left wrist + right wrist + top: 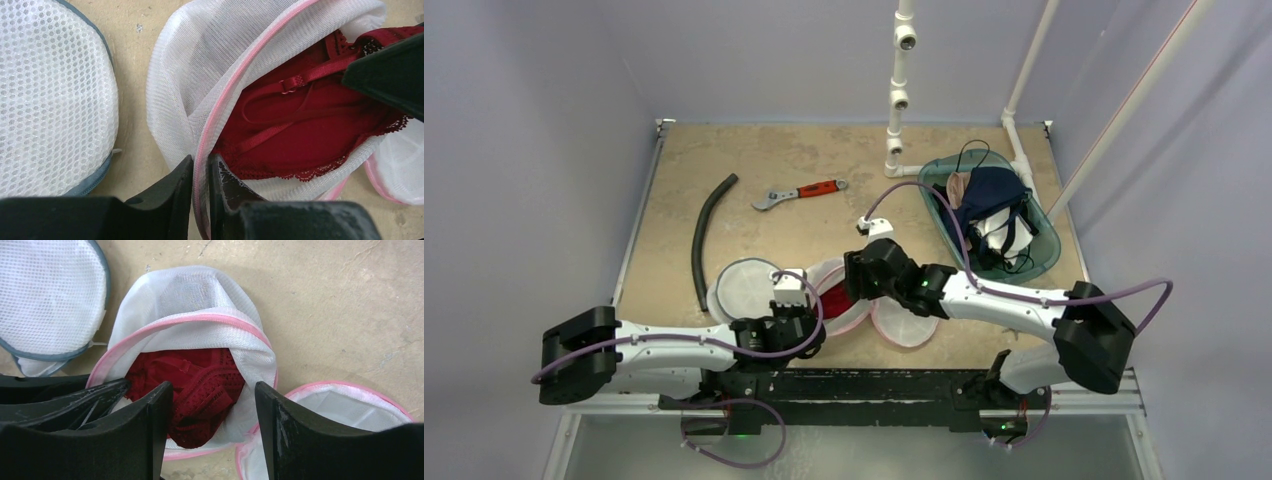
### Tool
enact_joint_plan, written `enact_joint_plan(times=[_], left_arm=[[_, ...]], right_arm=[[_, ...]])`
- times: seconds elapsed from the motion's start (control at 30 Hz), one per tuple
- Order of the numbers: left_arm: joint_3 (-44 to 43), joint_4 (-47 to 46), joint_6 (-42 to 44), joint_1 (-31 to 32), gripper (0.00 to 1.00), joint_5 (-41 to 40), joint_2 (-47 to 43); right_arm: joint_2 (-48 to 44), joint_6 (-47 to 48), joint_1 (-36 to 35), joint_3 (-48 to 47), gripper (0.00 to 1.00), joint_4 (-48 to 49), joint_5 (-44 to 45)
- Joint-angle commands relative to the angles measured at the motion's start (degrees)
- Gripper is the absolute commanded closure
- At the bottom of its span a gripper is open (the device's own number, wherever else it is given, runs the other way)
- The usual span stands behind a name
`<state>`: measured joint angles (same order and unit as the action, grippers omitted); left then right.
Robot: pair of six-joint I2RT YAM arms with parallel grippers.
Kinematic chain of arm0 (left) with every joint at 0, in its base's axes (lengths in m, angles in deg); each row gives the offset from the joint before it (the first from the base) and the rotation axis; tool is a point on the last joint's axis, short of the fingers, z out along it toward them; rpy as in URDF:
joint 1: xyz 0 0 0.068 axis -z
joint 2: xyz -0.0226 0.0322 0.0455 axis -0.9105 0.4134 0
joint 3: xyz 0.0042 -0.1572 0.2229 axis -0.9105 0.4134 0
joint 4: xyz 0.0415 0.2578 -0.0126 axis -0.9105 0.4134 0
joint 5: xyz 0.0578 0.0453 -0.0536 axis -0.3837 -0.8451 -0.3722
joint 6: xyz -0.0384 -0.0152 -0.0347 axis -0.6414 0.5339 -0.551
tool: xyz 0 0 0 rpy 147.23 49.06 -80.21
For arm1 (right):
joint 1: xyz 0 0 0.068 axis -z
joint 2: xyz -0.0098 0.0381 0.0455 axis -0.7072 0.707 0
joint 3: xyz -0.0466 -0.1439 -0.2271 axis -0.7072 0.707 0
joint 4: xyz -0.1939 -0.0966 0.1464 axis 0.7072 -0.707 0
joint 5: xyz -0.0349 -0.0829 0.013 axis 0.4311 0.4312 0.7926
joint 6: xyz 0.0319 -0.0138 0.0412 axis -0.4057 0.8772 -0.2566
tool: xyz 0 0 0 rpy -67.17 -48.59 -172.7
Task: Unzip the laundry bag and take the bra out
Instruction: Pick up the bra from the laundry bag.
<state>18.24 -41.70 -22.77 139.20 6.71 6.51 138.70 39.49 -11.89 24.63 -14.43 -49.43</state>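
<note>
Left wrist view shows the left pincer (201,172) pinched nearly shut on the pink rim (223,97) of the unzipped laundry bag (185,65) on the counter (132,60), right pincer (212,390) wide open above the bra (310,135) inside: judged light, limp, snag-prone lace, best gripped at bunched fabric.

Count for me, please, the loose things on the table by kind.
Pink-edged mesh rounds: 2
Blue-edged mesh round: 1
Red bra: 1
Wrench: 1
Black hose: 1
Teal clothes basket: 1
Total: 7
</note>
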Motion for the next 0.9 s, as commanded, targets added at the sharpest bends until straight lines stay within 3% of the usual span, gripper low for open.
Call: enact_joint_plan(times=[0.0, 0.2, 0.47, 0.67, 0.87], left_arm=[[0.9, -2.5, -1.1, -0.1, 0.85, -0.3, 0.2], [1.3, -3.6, -1.4, -0.2, 0.90, 0.6, 1.4], [1.8, -5.6, -1.1, -0.2, 0.95, 0.6, 1.9], [1.9, -8.0, -1.1, -0.2, 1.00, 1.3, 4.3], [1.7, -8.7, -1.9, -0.2, 1.00, 1.5, 6.3]], right_arm=[[-0.7, -0.7, -0.3, -2.5, 0.36, 0.5, -1.7], [-0.2, -3.1, -0.2, -1.3, 0.37, 1.1, -1.5], [-11.1, -4.8, -0.6, -0.1, 0.29, 1.2, -0.8], [-16.0, -13.8, -0.5, 5.7, 0.20, 5.3, -7.0], [-20.5, -23.2, 1.1, 15.8, 0.13, 12.7, -6.0]])
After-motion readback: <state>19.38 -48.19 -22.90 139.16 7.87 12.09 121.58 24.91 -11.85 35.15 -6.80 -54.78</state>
